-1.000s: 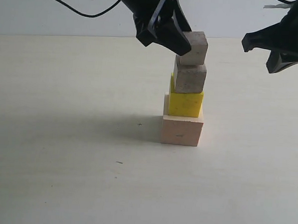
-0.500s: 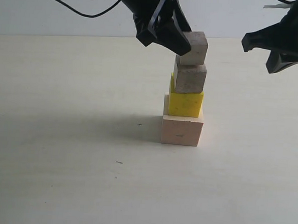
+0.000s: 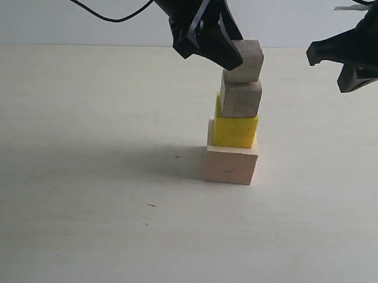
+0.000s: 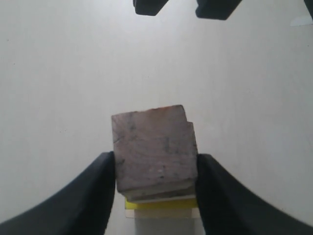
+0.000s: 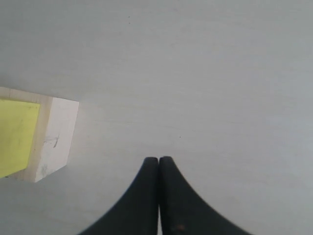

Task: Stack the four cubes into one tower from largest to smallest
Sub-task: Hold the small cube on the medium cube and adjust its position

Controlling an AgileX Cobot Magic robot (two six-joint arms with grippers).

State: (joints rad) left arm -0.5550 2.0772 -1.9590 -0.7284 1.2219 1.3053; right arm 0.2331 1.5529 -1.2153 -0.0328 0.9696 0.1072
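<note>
A: Left hand, state?
B: Clamped on smallest tan cube, pinched flat from both sides. Not released yet.

A: Airborne or set down?
B: Looks set down on smaller tan cube. No gap between the two in exterior view. Sitting a bit skewed and toward the right edge. Can't tell if full weight is resting.

A: Under that?
B: Yellow cube, then large pale pinkish cube at the base, flat on the bench. Correct order, biggest at bottom and shrinking upward. Slightly staggered tower, but upright.

A: Right hand?
B: Pressed together, nothing in it. Held high, well apart from the tower on the right side. Only bare bench, a corner of the base cube and some yellow in its wrist view.

A: Progress call?
B: Judged nearly done, with all four stacked in one column. Left to do: spread the left hand, lift clear, confirm the stack stands alone.

A: Risk?
B: Small offset top piece, so any sideways drag on release could shove it off or rock the pieces below. Calls for a straight, clean retreat.
</note>
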